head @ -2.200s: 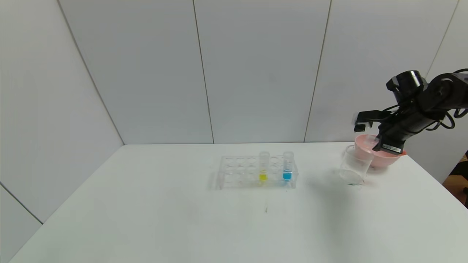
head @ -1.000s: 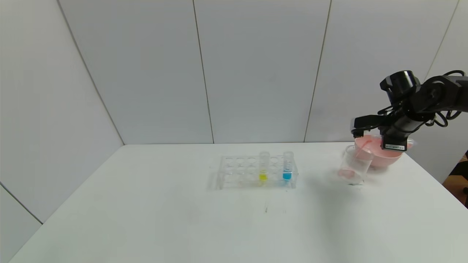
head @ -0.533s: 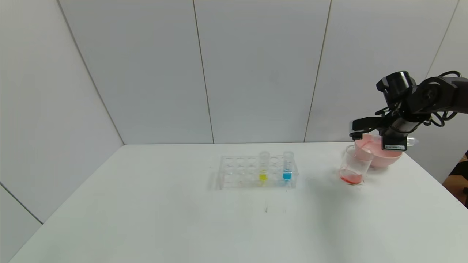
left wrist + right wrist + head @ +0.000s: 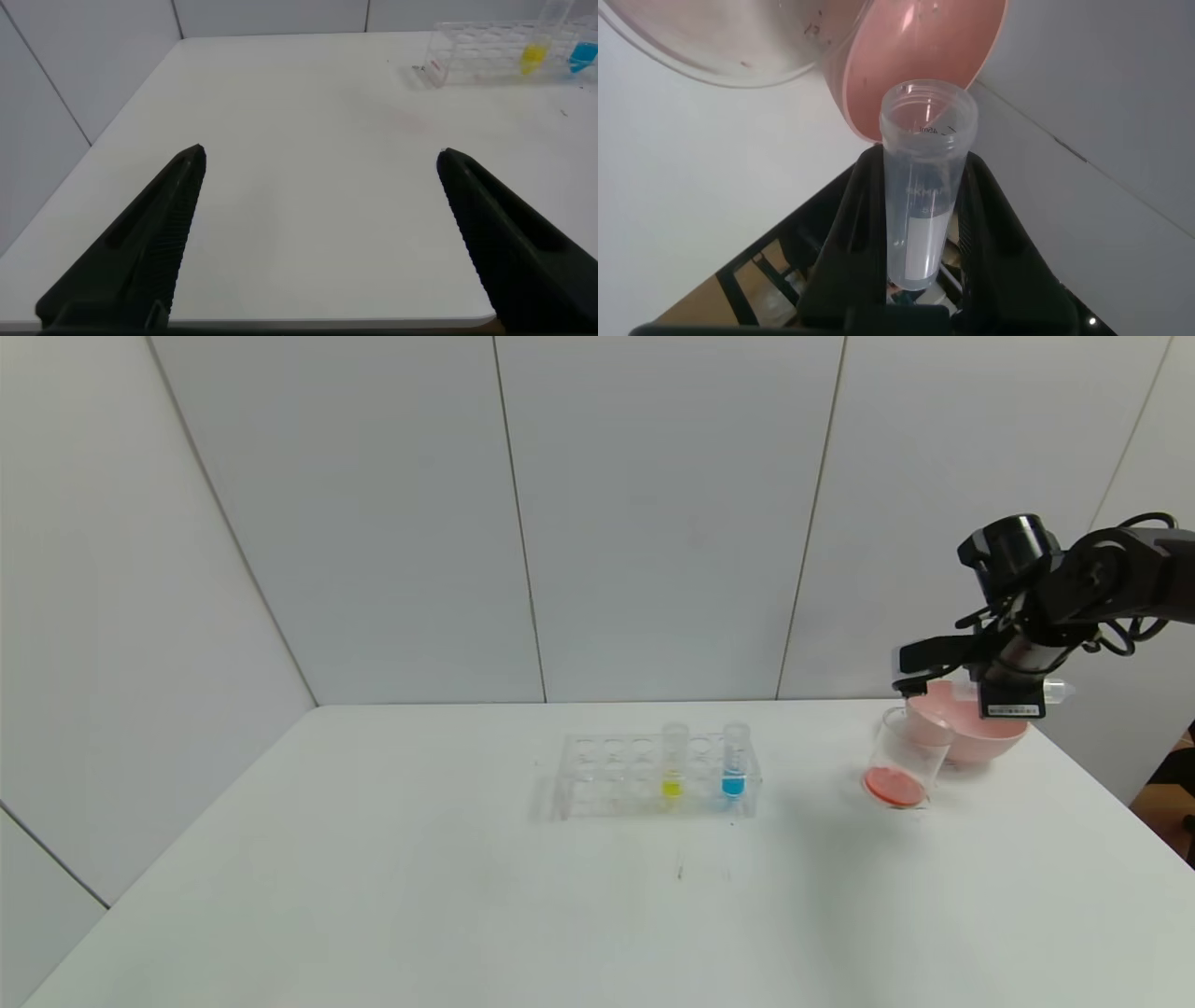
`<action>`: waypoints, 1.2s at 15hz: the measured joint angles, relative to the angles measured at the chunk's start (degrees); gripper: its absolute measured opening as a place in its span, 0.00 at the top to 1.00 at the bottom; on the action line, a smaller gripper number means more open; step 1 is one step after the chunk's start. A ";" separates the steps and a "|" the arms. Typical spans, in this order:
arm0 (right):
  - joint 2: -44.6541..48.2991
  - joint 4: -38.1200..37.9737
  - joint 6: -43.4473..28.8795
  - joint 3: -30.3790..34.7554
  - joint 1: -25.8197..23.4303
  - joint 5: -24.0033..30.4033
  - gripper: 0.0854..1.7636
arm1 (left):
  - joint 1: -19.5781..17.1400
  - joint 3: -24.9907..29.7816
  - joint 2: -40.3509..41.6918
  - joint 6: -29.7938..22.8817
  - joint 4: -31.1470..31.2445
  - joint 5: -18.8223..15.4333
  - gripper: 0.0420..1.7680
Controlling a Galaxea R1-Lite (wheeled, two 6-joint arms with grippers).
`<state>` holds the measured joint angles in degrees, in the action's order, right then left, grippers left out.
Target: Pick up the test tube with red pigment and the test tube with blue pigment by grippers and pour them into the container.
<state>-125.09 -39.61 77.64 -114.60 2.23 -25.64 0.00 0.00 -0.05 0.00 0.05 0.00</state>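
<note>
My right gripper (image 4: pixel 924 166) is shut on the test tube with red pigment (image 4: pixel 924 187), which now looks clear and drained. It is held tipped on its side, mouth over the container (image 4: pixel 904 761). The container, a clear beaker at the table's right, holds a pool of red liquid (image 4: pixel 894 787) at its bottom. The test tube with blue pigment (image 4: pixel 734 763) stands upright in the clear rack (image 4: pixel 607 775) mid-table. My left gripper (image 4: pixel 320 159) hangs open over bare table near the front left edge, nothing between its fingers.
A pink bowl (image 4: pixel 971 733) sits right behind the beaker, under the right arm. A tube with yellow liquid (image 4: pixel 672 765) stands in the rack beside the blue one. The table's right edge lies close to the bowl. White wall panels close the back.
The held tube has tipped further and emptied. Red liquid has gathered in the beaker, which was clear at first. The right wrist turned and shifted slightly left. The rack is unmoved.
</note>
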 joint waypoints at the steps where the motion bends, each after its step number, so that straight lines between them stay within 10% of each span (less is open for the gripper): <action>1: 0.26 -0.11 0.74 0.00 0.24 -1.67 0.75 | 0.00 0.00 0.00 0.00 0.00 0.00 0.00; 11: 2.01 -1.66 0.20 0.07 0.71 0.44 0.75 | 0.00 0.00 0.00 0.00 -0.02 0.00 0.00; 18: 3.36 3.13 -18.05 0.77 -6.94 35.27 0.75 | 0.00 0.00 0.02 0.00 -0.02 0.00 0.00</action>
<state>-121.72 -36.47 59.59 -113.84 -4.71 9.63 0.00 0.00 -0.02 0.00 0.02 0.00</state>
